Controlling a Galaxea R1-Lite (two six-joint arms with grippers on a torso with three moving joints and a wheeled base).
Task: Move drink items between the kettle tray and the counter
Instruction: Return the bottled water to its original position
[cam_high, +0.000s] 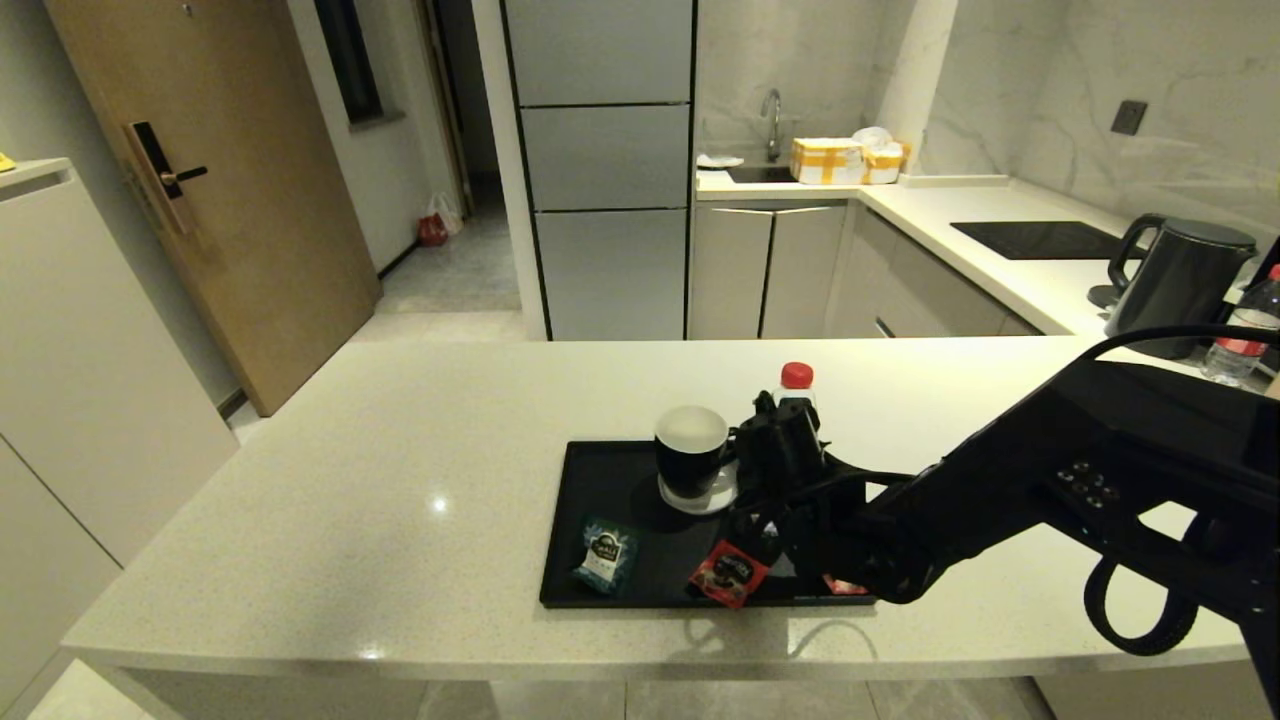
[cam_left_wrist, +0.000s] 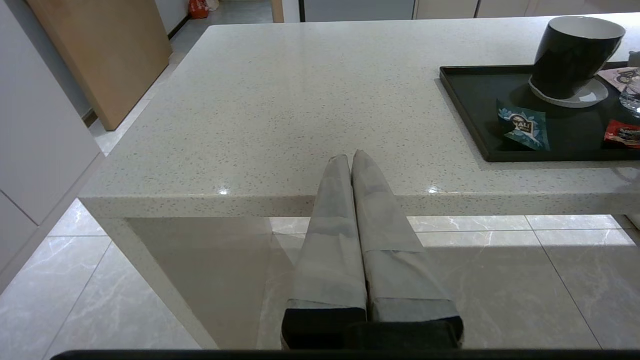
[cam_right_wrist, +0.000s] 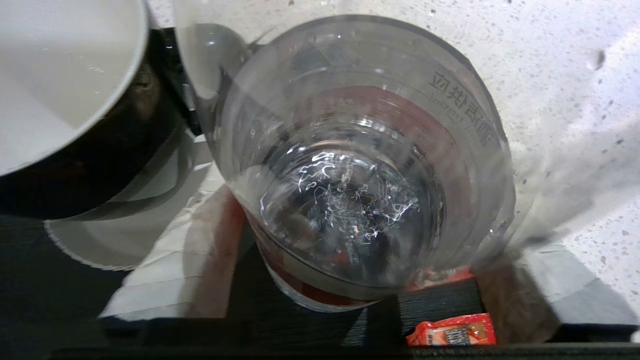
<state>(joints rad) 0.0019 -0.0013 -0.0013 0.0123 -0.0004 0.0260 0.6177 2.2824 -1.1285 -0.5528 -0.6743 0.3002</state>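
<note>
Right arm stretched from 4 o'clock toward centre, right gripper (cam_high: 790, 440) clamped, left gripper (cam_left_wrist: 351, 159) parked, fingers together

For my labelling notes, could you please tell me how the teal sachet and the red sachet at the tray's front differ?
The teal sachet lies flat, wholly inside the tray, toward its left; the red sachet sits further right, tilted up onto the front rim. The teal one lies in the open; the red one is right beside the right gripper at the bottle. Both are small packets on the tray.
</note>
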